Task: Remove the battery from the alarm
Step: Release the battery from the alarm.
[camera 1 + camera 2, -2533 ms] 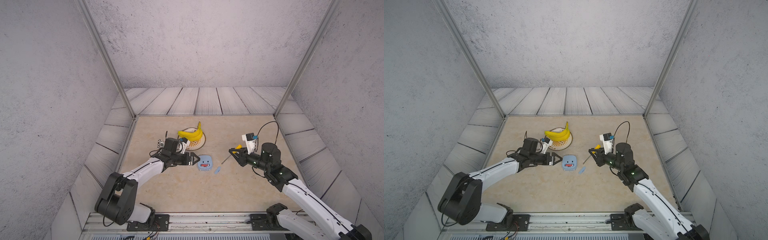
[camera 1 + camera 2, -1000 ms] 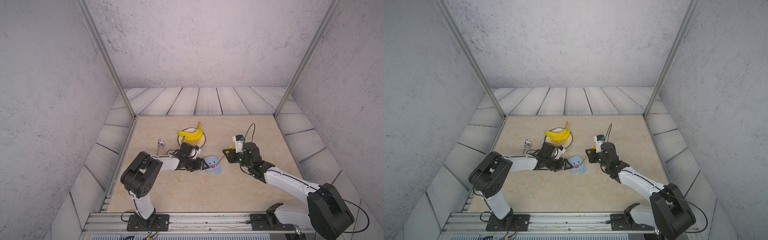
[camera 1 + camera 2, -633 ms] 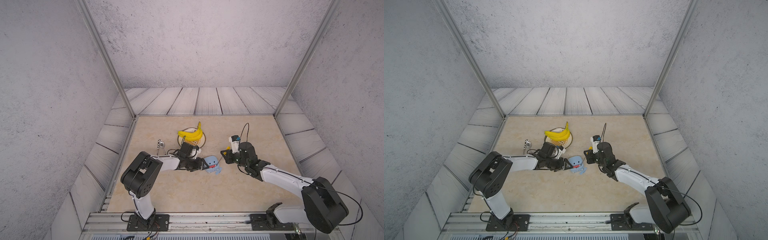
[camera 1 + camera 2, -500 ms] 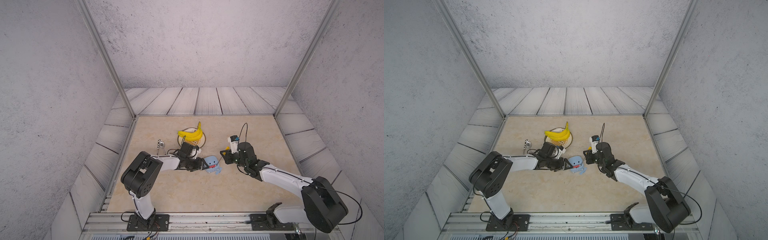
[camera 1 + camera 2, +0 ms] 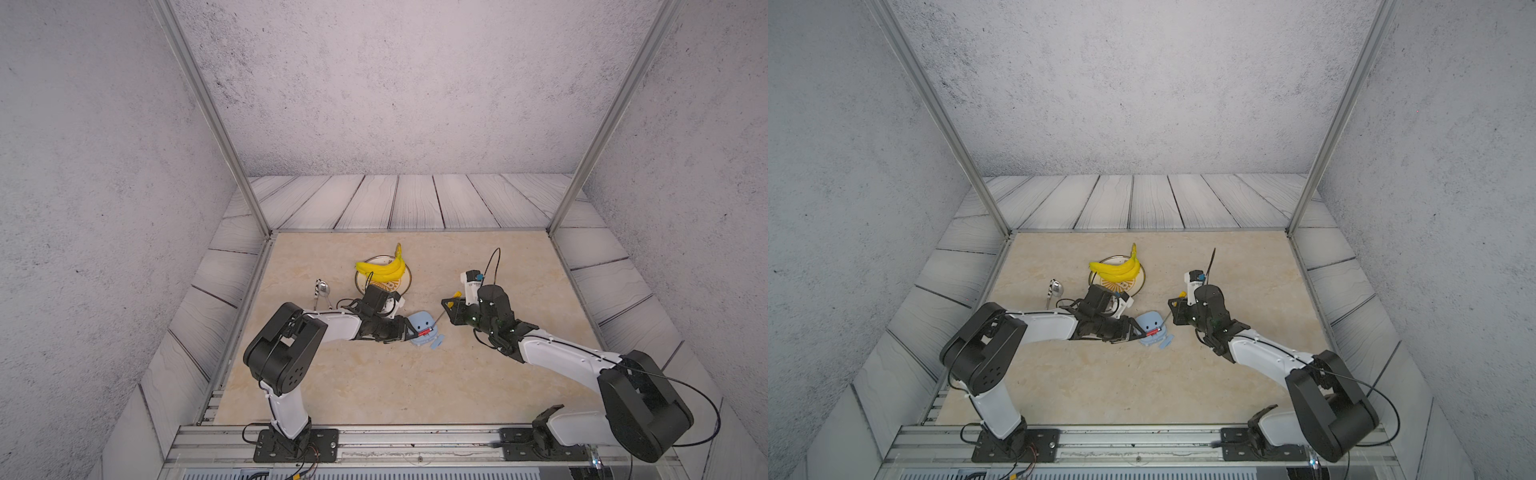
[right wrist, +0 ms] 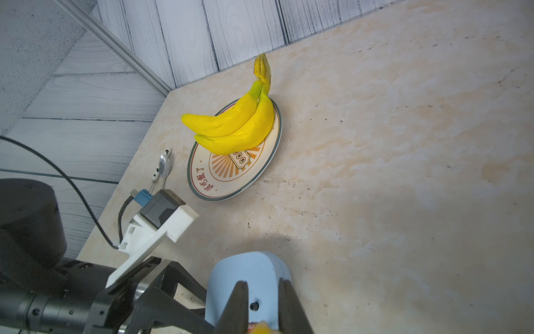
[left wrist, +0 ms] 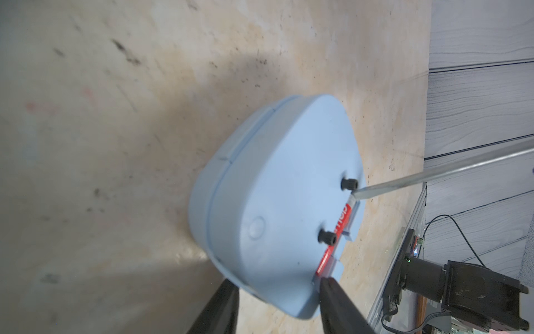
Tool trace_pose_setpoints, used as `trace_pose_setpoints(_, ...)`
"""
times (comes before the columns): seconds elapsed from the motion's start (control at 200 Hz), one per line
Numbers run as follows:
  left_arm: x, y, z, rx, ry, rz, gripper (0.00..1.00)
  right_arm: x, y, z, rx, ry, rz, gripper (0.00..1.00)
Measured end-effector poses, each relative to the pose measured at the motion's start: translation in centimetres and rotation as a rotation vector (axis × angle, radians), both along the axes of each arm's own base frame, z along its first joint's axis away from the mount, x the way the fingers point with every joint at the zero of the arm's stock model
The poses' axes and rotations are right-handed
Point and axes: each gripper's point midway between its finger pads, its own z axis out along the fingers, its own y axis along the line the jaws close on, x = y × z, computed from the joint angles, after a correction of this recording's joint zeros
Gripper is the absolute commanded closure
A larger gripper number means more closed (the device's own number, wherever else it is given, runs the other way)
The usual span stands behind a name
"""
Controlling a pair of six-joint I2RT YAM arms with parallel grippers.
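The light-blue alarm [image 5: 419,325] [image 7: 274,202] stands tilted on the table with its back up. The red battery [image 5: 424,332] [image 7: 344,215] lies in an open slot along the back's edge. My left gripper [image 5: 409,331] [image 7: 278,289] is part open around the alarm, one finger on each side of its edge, one fingertip beside the battery's end. My right gripper [image 5: 451,307] [image 6: 261,282] is shut on a yellow-handled screwdriver [image 6: 260,328]. The screwdriver's metal shaft [image 7: 433,176] reaches the slot, and its tip touches the far end of the battery.
A small blue cover piece [image 5: 436,341] lies against the alarm's near side. Behind the left wrist, a plate [image 5: 409,279] holds bananas [image 5: 382,268], and a spoon [image 5: 322,289] lies left of it. Metal posts and grey walls bound the table.
My left jaws have narrowed around the alarm. The right gripper has moved a little leftward, bringing the screwdriver tip to the battery slot. The alarm has shifted a little to the right and turned.
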Motion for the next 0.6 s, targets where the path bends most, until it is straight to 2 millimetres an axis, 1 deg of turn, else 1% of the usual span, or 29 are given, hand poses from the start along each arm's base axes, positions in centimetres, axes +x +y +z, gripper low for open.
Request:
trace_pose_setpoints(0.08,0.0,0.0,0.0,0.0,0.002,0.002,0.51,0.3,0.2,0.9,0.038,-0.011,-0.006,1.0)
trace_pose_setpoints(0.14,0.0,0.0,0.0,0.0,0.003,0.002,0.51,0.3,0.6,2.0,0.077,-0.019,0.005,1.0)
trace_pose_setpoints(0.245,0.0,0.0,0.0,0.0,-0.002,0.002,0.5,-0.3,1.8,4.0,0.129,-0.038,0.054,1.0)
trace_pose_setpoints(0.33,0.1,0.0,0.0,0.003,-0.004,0.004,0.48,-0.9,2.1,4.9,0.13,-0.045,0.075,1.0)
trace_pose_setpoints(0.44,0.1,0.0,-0.1,0.009,-0.008,0.007,0.47,-1.4,1.4,5.4,0.085,-0.06,0.073,1.0)
trace_pose_setpoints(0.6,0.2,0.0,-0.1,0.013,-0.012,0.007,0.47,-1.8,-0.6,6.3,-0.058,-0.091,0.055,1.0)
